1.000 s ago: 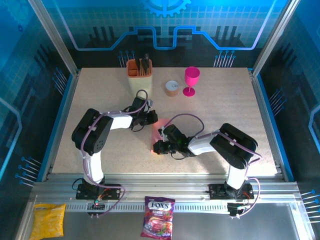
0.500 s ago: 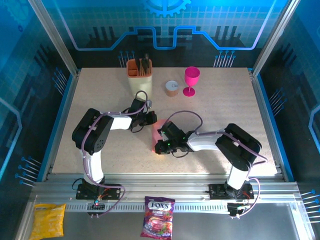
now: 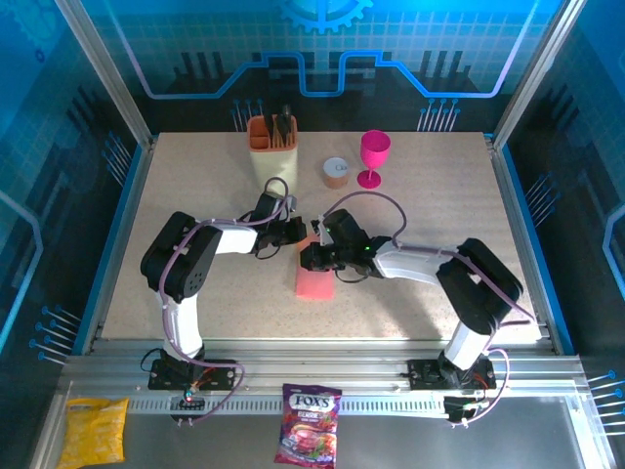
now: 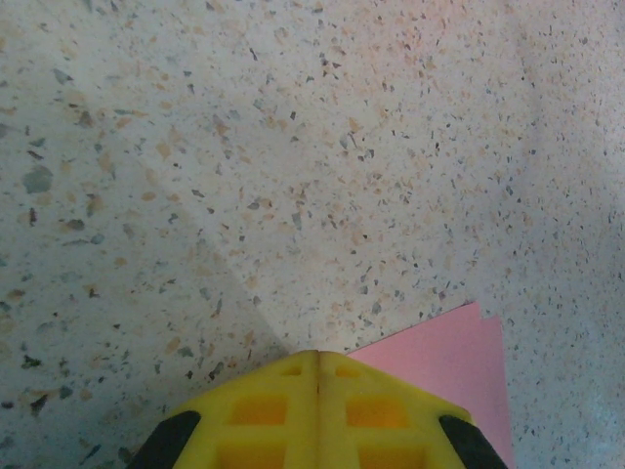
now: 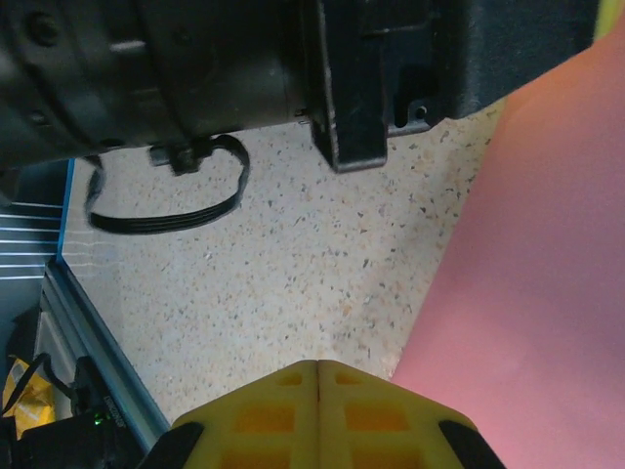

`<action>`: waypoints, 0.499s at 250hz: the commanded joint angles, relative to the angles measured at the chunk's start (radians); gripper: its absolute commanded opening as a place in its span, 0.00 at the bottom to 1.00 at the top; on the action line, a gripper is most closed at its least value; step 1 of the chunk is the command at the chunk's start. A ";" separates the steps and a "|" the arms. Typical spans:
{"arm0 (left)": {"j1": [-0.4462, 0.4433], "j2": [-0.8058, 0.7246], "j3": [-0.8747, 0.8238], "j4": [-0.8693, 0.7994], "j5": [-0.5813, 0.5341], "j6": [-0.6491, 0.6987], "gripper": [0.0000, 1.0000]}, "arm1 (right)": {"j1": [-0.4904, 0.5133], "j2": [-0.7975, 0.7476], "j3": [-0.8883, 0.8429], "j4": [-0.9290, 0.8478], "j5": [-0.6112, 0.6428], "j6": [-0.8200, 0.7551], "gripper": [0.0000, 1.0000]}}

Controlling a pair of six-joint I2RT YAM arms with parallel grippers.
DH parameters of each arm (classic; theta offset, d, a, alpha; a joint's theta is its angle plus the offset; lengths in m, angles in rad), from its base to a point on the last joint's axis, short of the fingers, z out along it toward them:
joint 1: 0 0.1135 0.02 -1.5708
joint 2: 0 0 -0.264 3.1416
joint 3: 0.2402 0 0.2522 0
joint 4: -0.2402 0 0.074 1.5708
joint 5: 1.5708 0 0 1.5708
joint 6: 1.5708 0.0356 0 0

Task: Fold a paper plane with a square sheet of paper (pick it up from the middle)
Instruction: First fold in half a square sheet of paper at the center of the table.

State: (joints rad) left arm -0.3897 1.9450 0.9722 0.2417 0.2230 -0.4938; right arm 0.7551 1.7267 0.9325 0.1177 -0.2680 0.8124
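The square sheet of paper [image 3: 314, 283] lies on the speckled table as a salmon-pink folded strip, its long side running near to far. My left gripper [image 3: 300, 236] is shut at the strip's far end. In the left wrist view its yellow fingertips [image 4: 317, 357] meet, and a pink corner [image 4: 451, 360] lies just to their right. My right gripper [image 3: 309, 257] is shut too, raised over the strip's far left edge. In the right wrist view its tips [image 5: 318, 366] close over bare table, with the paper [image 5: 532, 264] on the right and the left arm's black body [image 5: 293, 59] close ahead.
At the back stand an orange utensil holder [image 3: 271, 139], a small round tub [image 3: 336, 173] and a magenta goblet [image 3: 374, 156]. A candy bag [image 3: 309, 437] and a yellow packet [image 3: 95, 431] lie on the metal shelf in front of the arm bases.
My right gripper has lifted off the strip's near end and moved toward its far end, uncovering the near half of the paper. The left gripper has barely moved.
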 commanded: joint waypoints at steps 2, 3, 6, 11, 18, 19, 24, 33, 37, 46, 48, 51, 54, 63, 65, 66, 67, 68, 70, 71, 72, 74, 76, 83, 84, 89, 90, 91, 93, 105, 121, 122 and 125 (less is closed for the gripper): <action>0.005 0.026 -0.027 -0.060 -0.020 0.027 0.00 | -0.003 0.067 0.030 0.064 -0.013 0.025 0.00; 0.005 0.026 -0.026 -0.061 -0.020 0.027 0.00 | -0.003 0.069 0.030 0.065 -0.013 0.025 0.00; 0.005 0.026 -0.028 -0.062 -0.020 0.027 0.00 | -0.003 0.075 0.032 0.069 -0.010 0.026 0.00; 0.004 0.027 -0.025 -0.062 -0.019 0.027 0.00 | -0.003 0.085 0.034 0.077 -0.007 0.029 0.00; 0.005 0.029 -0.024 -0.062 -0.020 0.029 0.00 | -0.003 0.097 0.037 0.090 -0.005 0.032 0.00; 0.005 0.028 -0.024 -0.062 -0.020 0.029 0.00 | -0.003 0.100 0.037 0.093 -0.004 0.033 0.00; 0.005 0.028 -0.024 -0.062 -0.020 0.028 0.00 | -0.003 0.108 0.038 0.101 0.001 0.034 0.00; 0.004 0.029 -0.023 -0.064 -0.019 0.031 0.00 | -0.003 0.124 0.044 0.110 0.008 0.037 0.00; 0.004 0.029 -0.024 -0.065 -0.020 0.031 0.00 | -0.003 0.131 0.046 0.115 0.010 0.037 0.00; 0.005 0.029 -0.023 -0.067 -0.020 0.032 0.00 | -0.003 0.146 0.050 0.127 0.012 0.039 0.00; 0.004 0.029 -0.023 -0.067 -0.019 0.032 0.00 | -0.003 0.149 0.052 0.130 0.011 0.040 0.00; 0.004 0.029 -0.023 -0.067 -0.021 0.032 0.00 | -0.003 0.156 0.053 0.130 0.010 0.039 0.00; 0.005 0.028 -0.024 -0.067 -0.022 0.032 0.00 | -0.003 0.160 0.056 0.130 0.010 0.040 0.00; 0.001 0.031 -0.023 -0.067 -0.022 0.031 0.00 | -0.004 0.174 0.064 0.132 0.007 0.038 0.00; 0.004 0.032 -0.023 -0.067 -0.022 0.032 0.00 | -0.004 0.177 0.065 0.133 0.006 0.038 0.00; 0.004 0.031 -0.023 -0.067 -0.021 0.032 0.00 | -0.004 0.178 0.066 0.132 0.006 0.038 0.00; 0.004 0.031 -0.023 -0.068 -0.021 0.032 0.00 | -0.004 0.180 0.067 0.133 0.006 0.038 0.00; 0.004 0.031 -0.023 -0.066 -0.021 0.032 0.00 | -0.004 0.182 0.068 0.132 0.006 0.038 0.00; 0.004 0.031 -0.023 -0.067 -0.020 0.032 0.00 | -0.004 0.185 0.070 0.131 0.006 0.037 0.00; 0.005 0.031 -0.023 -0.067 -0.020 0.032 0.00 | -0.004 0.186 0.071 0.130 0.006 0.037 0.00; 0.005 0.032 -0.023 -0.067 -0.020 0.032 0.00 | -0.004 0.188 0.071 0.130 0.006 0.037 0.00; 0.002 0.032 -0.023 -0.067 -0.020 0.033 0.00 | -0.003 0.191 0.073 0.129 0.006 0.037 0.00; 0.003 0.032 -0.024 -0.067 -0.020 0.032 0.00 | -0.002 0.193 0.074 0.127 0.006 0.035 0.00; 0.005 0.032 -0.022 -0.067 -0.020 0.032 0.00 | -0.001 0.202 0.082 0.115 0.006 0.030 0.00; 0.005 0.032 -0.023 -0.067 -0.020 0.032 0.00 | -0.001 0.203 0.082 0.113 0.005 0.029 0.00; 0.004 0.034 -0.024 -0.067 -0.020 0.032 0.00 | 0.002 0.209 0.086 0.102 0.007 0.024 0.00; 0.005 0.035 -0.023 -0.067 -0.020 0.032 0.00 | 0.002 0.211 0.087 0.100 0.007 0.023 0.00; 0.005 0.034 -0.024 -0.067 -0.020 0.032 0.00 | 0.002 0.211 0.089 0.098 0.007 0.021 0.00; 0.005 0.034 -0.023 -0.067 -0.020 0.032 0.00 | 0.003 0.214 0.090 0.093 0.008 0.018 0.00; 0.004 0.035 -0.025 -0.066 -0.022 0.030 0.00 | 0.012 0.226 0.099 0.062 0.014 -0.002 0.00; 0.005 0.037 -0.025 -0.067 -0.022 0.029 0.00 | 0.024 0.240 0.103 0.022 0.026 -0.029 0.00; 0.005 0.037 -0.025 -0.067 -0.023 0.029 0.00 | 0.025 0.240 0.104 0.019 0.027 -0.030 0.00; 0.005 0.038 -0.025 -0.067 -0.023 0.029 0.00 | 0.027 0.242 0.101 0.014 0.027 -0.035 0.00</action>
State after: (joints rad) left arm -0.3901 1.9450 0.9722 0.2417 0.2230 -0.4900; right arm 0.7589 1.9366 1.0084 0.1974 -0.2623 0.8291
